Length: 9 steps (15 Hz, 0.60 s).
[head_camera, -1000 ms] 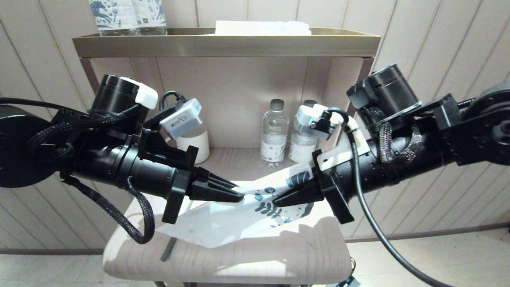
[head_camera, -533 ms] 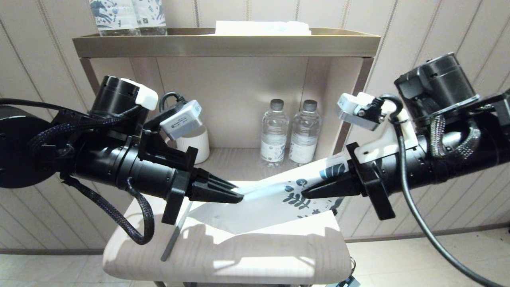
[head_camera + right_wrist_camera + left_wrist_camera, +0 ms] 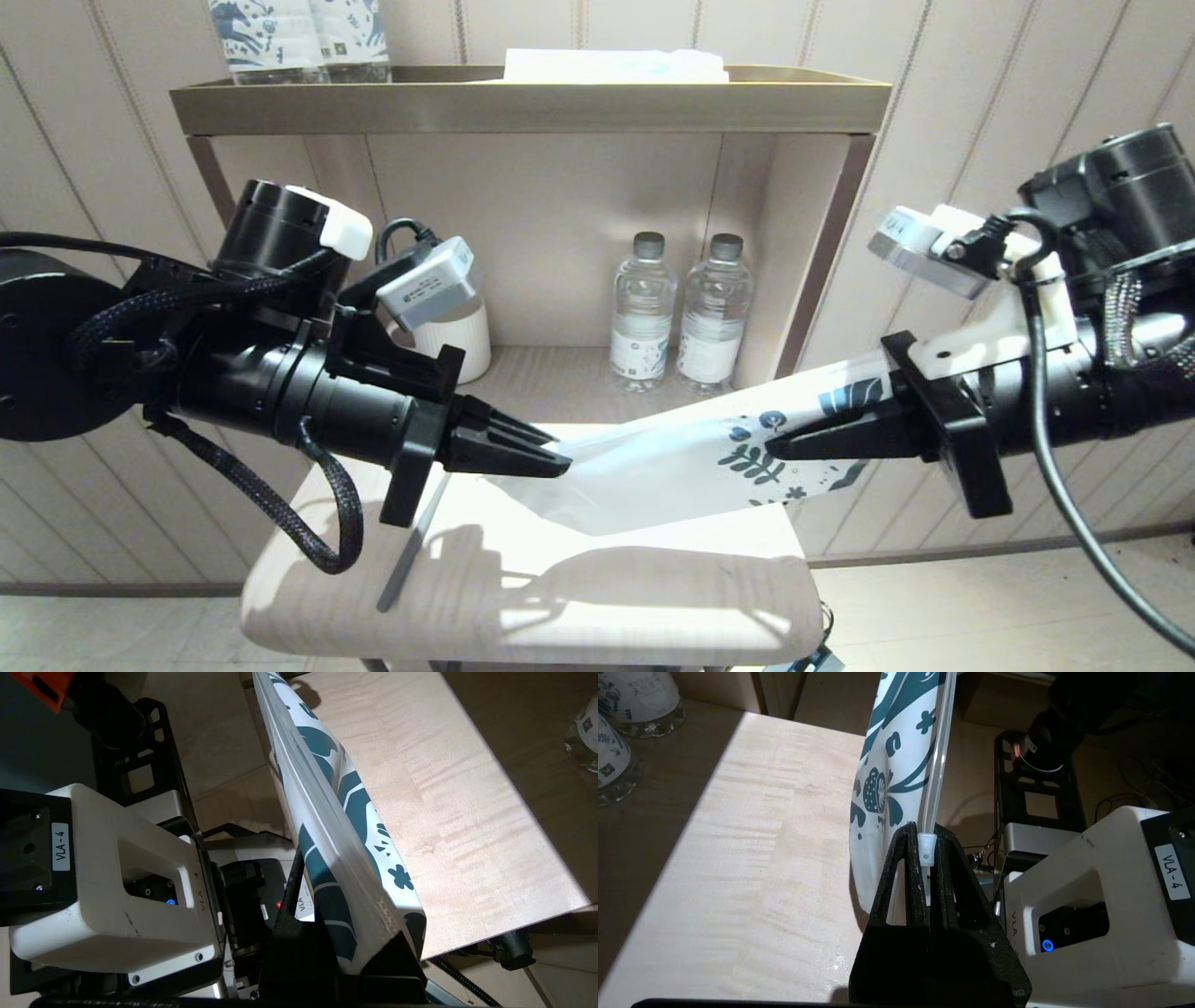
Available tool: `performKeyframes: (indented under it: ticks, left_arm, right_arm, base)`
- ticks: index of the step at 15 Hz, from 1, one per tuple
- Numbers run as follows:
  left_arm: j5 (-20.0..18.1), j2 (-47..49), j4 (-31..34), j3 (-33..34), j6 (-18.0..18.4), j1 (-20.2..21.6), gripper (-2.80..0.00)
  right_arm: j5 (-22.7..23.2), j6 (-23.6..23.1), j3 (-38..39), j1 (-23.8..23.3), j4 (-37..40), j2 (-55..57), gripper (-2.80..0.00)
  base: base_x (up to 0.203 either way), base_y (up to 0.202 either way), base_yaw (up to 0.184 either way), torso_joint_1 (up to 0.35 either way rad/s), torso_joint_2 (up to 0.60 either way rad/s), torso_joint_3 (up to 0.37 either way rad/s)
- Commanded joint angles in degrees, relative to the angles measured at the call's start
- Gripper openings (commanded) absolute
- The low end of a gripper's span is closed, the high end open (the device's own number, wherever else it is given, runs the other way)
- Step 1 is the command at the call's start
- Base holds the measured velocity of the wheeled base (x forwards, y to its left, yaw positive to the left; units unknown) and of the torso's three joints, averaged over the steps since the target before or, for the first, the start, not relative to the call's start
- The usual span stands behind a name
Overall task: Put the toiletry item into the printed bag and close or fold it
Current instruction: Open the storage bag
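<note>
The printed bag point(image 3: 672, 462) is held stretched in the air above the pale wooden tabletop point(image 3: 579, 597), between the two grippers. The left gripper point(image 3: 560, 462) is clamped on the zip slider at the plain end, the right gripper point(image 3: 775, 450) on the leaf-printed end. The grey toothbrush point(image 3: 411, 551) lies on the tabletop outside the bag, under the left gripper.

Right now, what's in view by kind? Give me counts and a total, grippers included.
Grippers: 2, left gripper and right gripper
Printed bag: 1
Toothbrush: 1
Water bottles: 4
White cup: 1
Total: 9
</note>
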Motion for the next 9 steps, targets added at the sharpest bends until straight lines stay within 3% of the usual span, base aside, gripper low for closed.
performKeyframes:
  ticks: [1, 9]
  left_arm:
    - [-0.27, 0.16, 0.08, 0.0, 0.18, -0.02, -2.8]
    - [-0.27, 1.13, 0.08, -0.09, 0.27, -0.02, -2.8]
  right_arm:
    - [0.68, -0.22, 0.85, -1.36, 0.06, -1.38, -2.8]
    - [1.73, -0.13, 4.28, -1.54, -3.01, -1.45, -2.8]
  base:
    - [0.0, 0.0, 0.0, 0.0, 0.0, 0.0]
    - [0.0, 0.0, 0.0, 0.0, 0.0, 0.0]
